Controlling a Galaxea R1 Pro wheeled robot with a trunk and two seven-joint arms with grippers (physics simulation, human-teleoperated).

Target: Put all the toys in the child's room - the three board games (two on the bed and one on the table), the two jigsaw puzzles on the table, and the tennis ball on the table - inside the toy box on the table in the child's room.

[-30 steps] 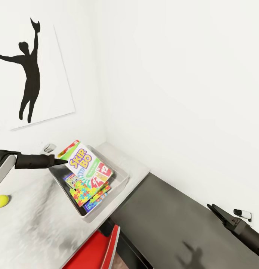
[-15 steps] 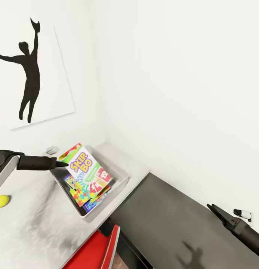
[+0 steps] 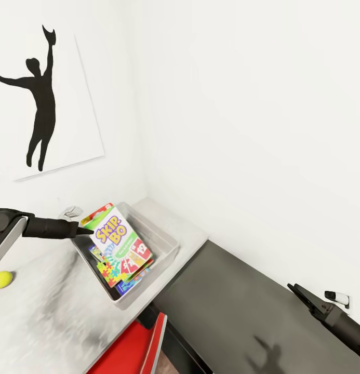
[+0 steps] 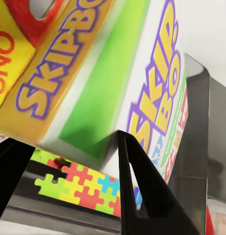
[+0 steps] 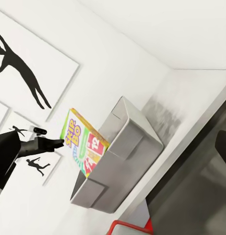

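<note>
left gripper (image 3: 87, 229): jaws clamp glossy flat Skip-Bo box (image 3: 120, 241) | tilted over grey toy box (image 3: 167, 248) | right jaws: empty

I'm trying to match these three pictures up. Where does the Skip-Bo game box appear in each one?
Head view: the Skip-Bo box sits left of centre, tilted over the toy box.
Left wrist view: it looms close, above the gripper fingers.
Right wrist view: it sticks up from the grey toy box, the shared landmark.

Glossy printed cardboard Skip-Bo box (image 3: 120, 243), matt grey plastic toy box (image 3: 167, 244), mottled table (image 3: 55, 311).
</note>
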